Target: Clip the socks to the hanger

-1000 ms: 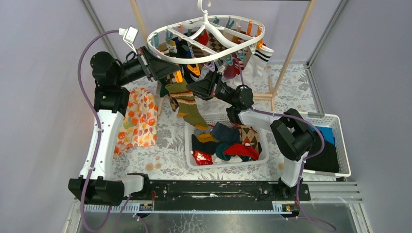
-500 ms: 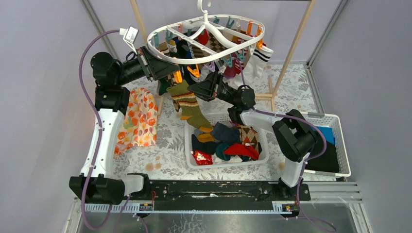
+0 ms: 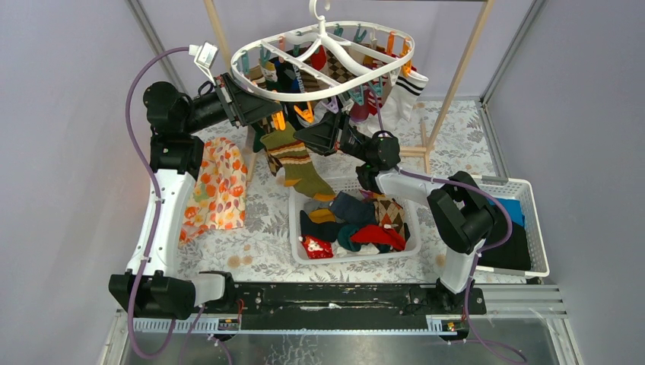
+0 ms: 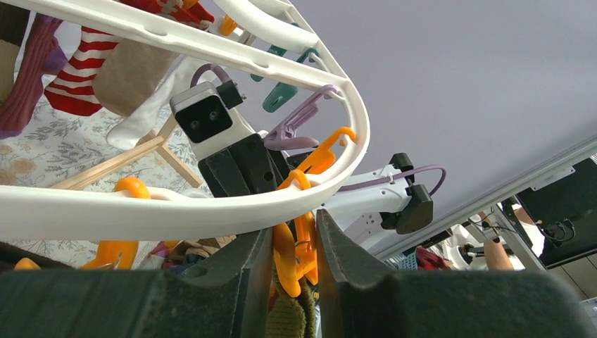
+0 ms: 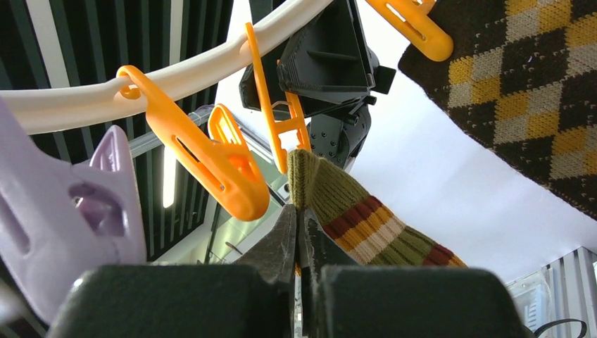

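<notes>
- Here, nearest, the left tool (image 4: 293, 229) has both fingers pressed against an orange clip (image 4: 285, 262), which hangs from the rim directly above them.
- The right tool (image 5: 299, 227) is clamped flat on the cuff of an olive striped sock (image 5: 355, 218). The cuff sits at the foot of that same clip, just ahead of the fingertips.
- The sock's foot trails downward, below the right tool.
- The white rim of the hanger (image 3: 255, 85) arches over both tools, and hung socks (image 3: 357, 76) crowd its far side beyond them.
- A basket (image 3: 295, 228) stands on the surface (image 3: 262, 236) beneath the right tool and holds loose socks (image 3: 373, 234).
</notes>
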